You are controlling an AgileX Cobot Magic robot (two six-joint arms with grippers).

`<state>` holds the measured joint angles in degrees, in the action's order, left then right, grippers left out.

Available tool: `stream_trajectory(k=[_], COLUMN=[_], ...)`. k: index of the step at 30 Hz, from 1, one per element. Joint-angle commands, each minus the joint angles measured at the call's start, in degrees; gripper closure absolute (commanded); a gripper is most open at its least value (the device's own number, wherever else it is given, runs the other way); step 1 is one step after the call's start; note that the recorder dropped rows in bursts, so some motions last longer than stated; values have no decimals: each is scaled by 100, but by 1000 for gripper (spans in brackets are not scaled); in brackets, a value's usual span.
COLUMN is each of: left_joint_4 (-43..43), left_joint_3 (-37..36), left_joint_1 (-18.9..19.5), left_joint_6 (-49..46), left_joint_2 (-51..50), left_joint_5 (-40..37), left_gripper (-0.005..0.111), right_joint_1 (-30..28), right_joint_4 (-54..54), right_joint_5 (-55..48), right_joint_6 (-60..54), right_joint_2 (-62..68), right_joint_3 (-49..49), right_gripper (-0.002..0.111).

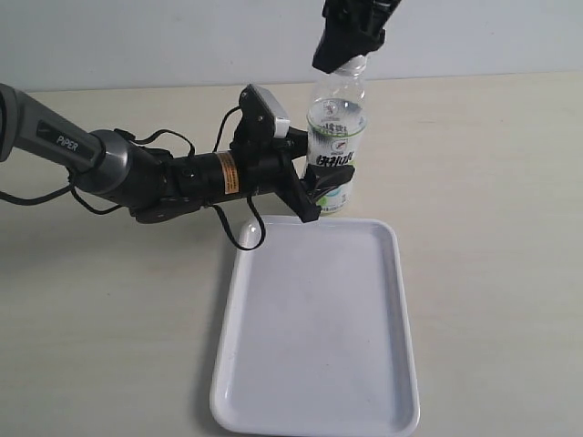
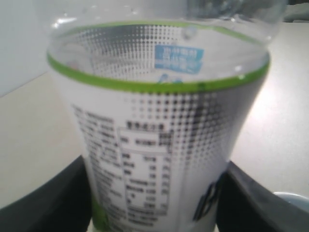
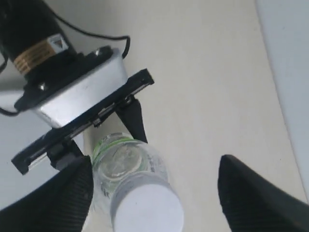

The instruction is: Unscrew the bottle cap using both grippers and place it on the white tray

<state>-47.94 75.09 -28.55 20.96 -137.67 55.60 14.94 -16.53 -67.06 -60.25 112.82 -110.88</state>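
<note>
Exterior view: the white tray (image 1: 314,364) sits closest to the camera, its far rim just in front of the bottle (image 1: 335,150).
Bottle: upright on the beige table (image 1: 492,182), right behind that rim. It's clear plastic with a white and green label wrapped round it.
Left gripper (image 1: 321,189): comes in from the bottle's left on the arm marked PIPER (image 1: 68,146) and is clamped on the lower part of the label. The left wrist view is basically all label, with a black finger (image 2: 53,203) pressed against each side of the bottle.
Bottle cap (image 3: 147,210): white, sitting on the bottle's neck. You only get a good look at it in the right wrist view, since the exterior view has it partly tucked behind the other arm.
Right gripper (image 3: 154,188): hanging straight above the bottle, jaws spread wide, one finger on each side of the cap. There's a clear gap on both sides, so it's not gripping anything.
Wall (image 1: 164,36): pale, way behind the bottle past the table's far edge.
</note>
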Motion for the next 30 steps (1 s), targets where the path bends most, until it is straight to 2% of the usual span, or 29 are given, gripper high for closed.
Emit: stream_trajectory(k=[1,2,5,7,14,30], left_joint_4=[10,10,10,10,-55,-55], left_joint_3=[-28,-28,-28,-28,-28,-28], left_joint_1=[14,14,14,14,14,14], left_joint_6=[-104,-104,-104,-103,-103,-103], left_joint_2=[37,37,37,37,37,37], left_joint_5=[-98,-98,-98,-122,-143,-143], left_gripper=[107,107,107,107,107,107], right_joint_1=[-28,-28,-28,-28,-28,-28], right_joint_4=[-165,-155,527,923,525,488], right_joint_5=[358,421,469,-113,-290,-290], right_joint_6=[1215,1732,4402,5346,5457,5268], right_joint_2=[-380,-457,-564,-473,-213,124], right_joint_3=[-34,-34,-34,-34,-34,-34], right_gripper=[44,44,38,38,38,40])
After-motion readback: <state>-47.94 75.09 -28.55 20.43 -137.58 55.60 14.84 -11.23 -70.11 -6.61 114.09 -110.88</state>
